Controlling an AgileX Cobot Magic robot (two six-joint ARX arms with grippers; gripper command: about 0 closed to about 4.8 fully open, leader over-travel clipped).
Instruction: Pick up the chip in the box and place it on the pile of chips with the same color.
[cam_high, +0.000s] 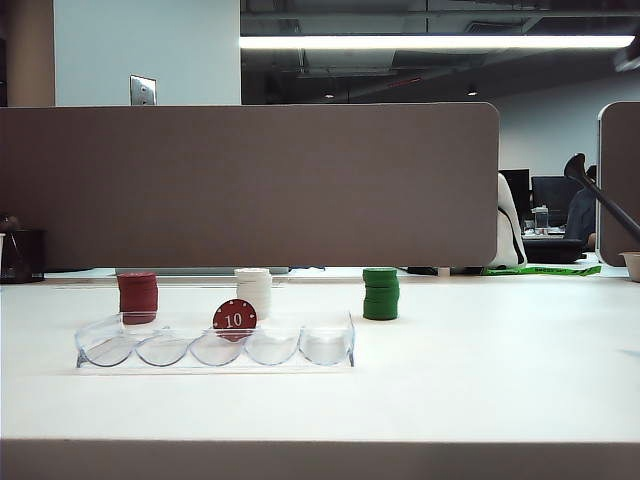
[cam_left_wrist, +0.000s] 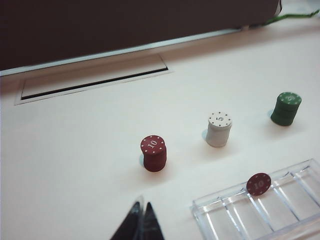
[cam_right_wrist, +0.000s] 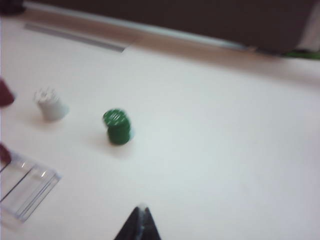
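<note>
Upright in middle slot of box (cam_high: 215, 347): chip (cam_high: 234, 318); pile of chips (cam_high: 137, 297) behind box's left end; left gripper (cam_left_wrist: 141, 221), right gripper (cam_right_wrist: 140, 224) both pressed together, empty, above table.

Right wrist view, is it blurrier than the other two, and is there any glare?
Right wrist view: smeared, the green stack and white stack soft-edged. Left wrist view: sharp, the "10" on the chip readable. Exterior view: crisp, with a bright ceiling light strip and pale highlights on the clear box.
</note>
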